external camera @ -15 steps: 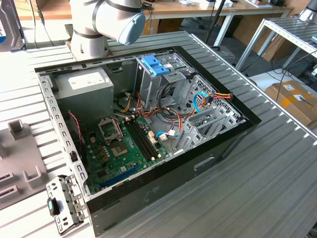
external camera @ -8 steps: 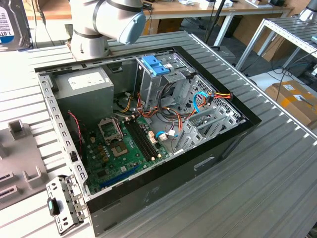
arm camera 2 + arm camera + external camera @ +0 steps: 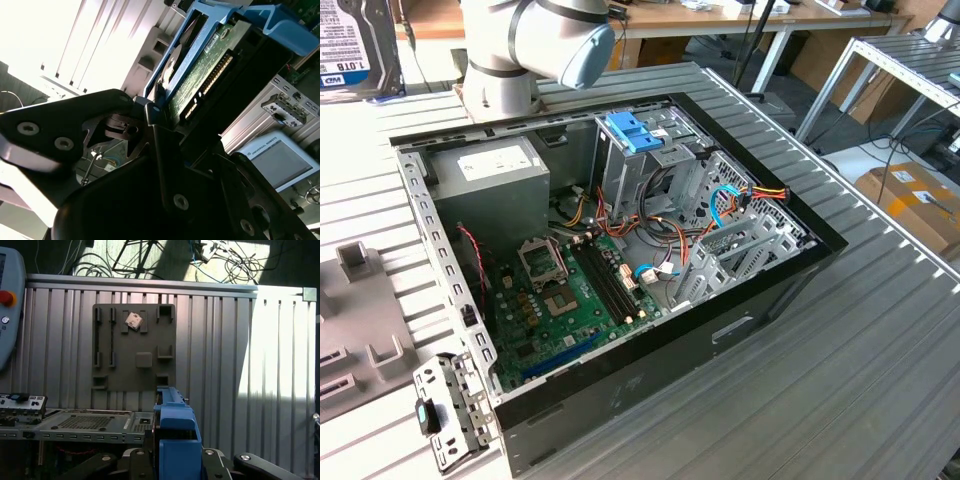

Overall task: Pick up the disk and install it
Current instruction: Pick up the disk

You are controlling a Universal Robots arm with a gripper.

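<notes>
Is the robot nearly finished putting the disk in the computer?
About halfway. Done: the flat silver hard disk with blue side rails is picked up. In hand: the black robot hand is shut on it, holding it in the air, off to the side of the open black computer case. Left: the disk is not yet in the metal drive cage inside that case.

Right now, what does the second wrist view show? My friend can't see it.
The black gripper is shut on the disk, seen close up with its green circuit board and connector pins facing the camera and blue rails along its sides. Behind it lie a ribbed metal table and a white handheld screen.
</notes>
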